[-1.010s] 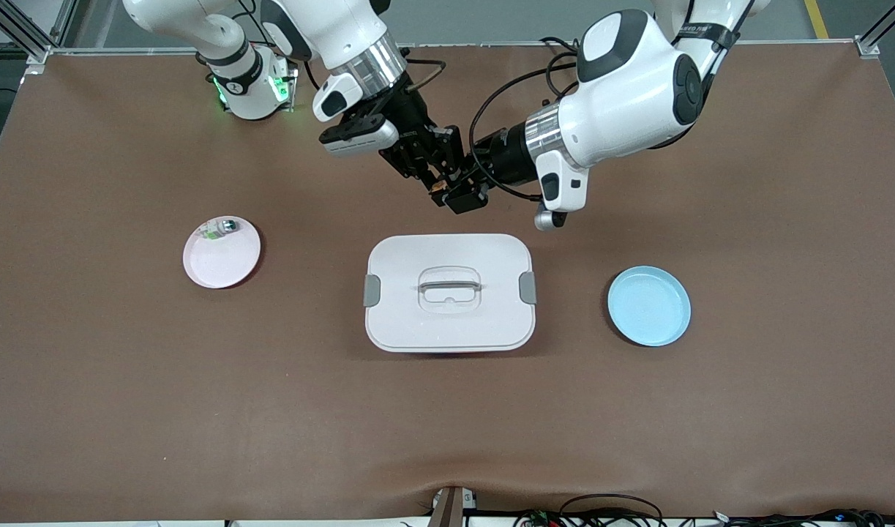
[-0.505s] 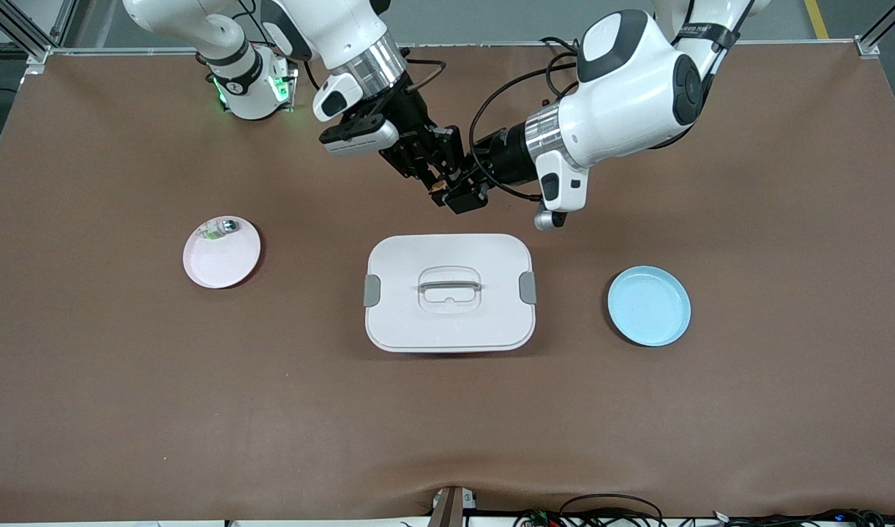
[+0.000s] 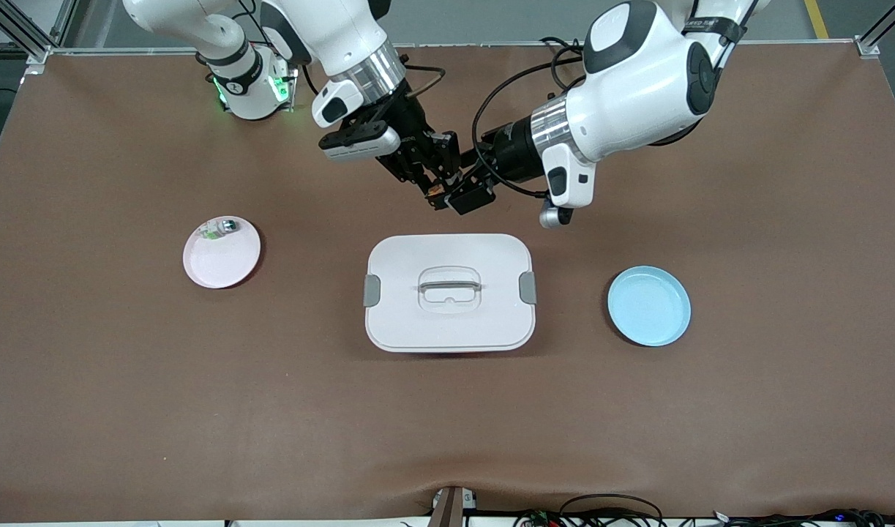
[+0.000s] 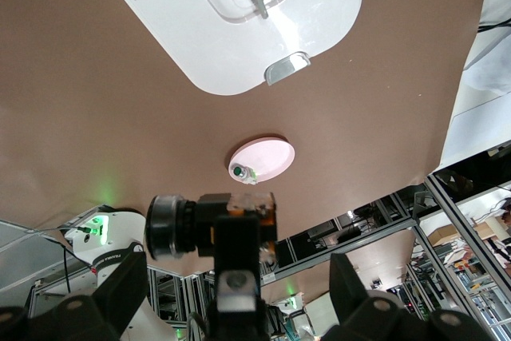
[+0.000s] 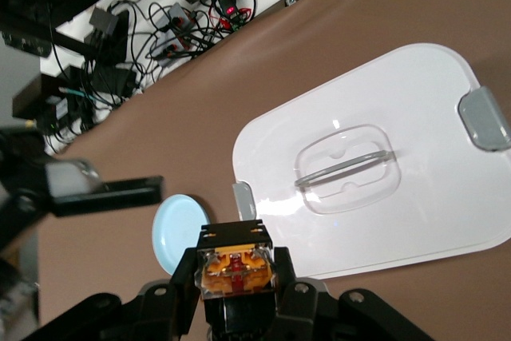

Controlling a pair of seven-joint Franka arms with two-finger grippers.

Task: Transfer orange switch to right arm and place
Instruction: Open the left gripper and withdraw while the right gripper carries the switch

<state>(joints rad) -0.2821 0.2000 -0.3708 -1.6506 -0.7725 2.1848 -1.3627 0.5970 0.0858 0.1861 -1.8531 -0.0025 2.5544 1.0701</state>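
Upper middle of the frame, over bare brown table cover [image 3: 125,402] just above the white lidded box [image 3: 448,293]: right gripper [image 3: 434,187] pinching the orange switch [image 3: 437,192], orange face [image 5: 236,271] clamped between the fingers. Left gripper [image 3: 467,196] close against it, fingers [image 4: 120,285] spread wide either side. Pink plate [image 3: 220,256] toward the right arm's end, carrying a small green-white part [image 3: 216,230]; blue plate [image 3: 648,306] toward the left arm's end. Cables [image 3: 608,512] along the bottom edge, metal framing [image 3: 23,29] at the top corners.
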